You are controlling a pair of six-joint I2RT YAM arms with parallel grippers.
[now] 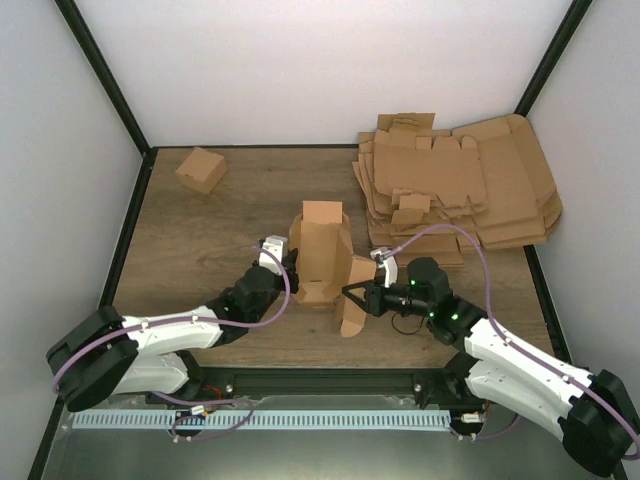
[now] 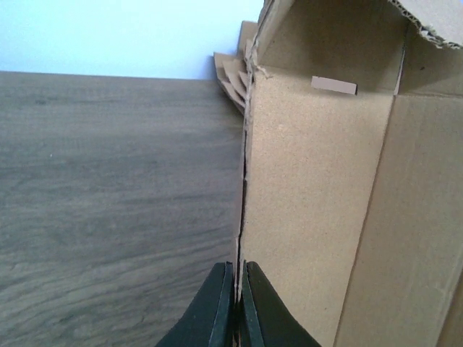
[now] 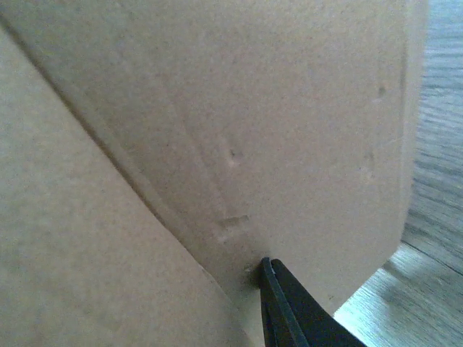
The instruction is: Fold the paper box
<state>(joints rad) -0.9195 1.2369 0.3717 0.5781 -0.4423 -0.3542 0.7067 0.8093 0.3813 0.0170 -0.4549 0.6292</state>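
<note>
Paper box (image 1: 320, 255) mid-desk (image 1: 200, 240), half-formed: side walls raised, far flap upright. Left claw (image 2: 236, 271) pinched shut on left wall edge. Right claw (image 1: 352, 291) against splayed near-right flap, opening unclear. Remaining: tuck flaps, close lid.

Top view evenly lit from above, bright white walls (image 1: 330, 70), only soft, faint shadows on the desk (image 1: 200, 220), no glare. Left wrist: wood grain sharp, left tool (image 2: 237, 275) dark and slightly soft. Right wrist: paper box (image 3: 217, 144) too close (mushy focus), desk strip blurred.
</note>
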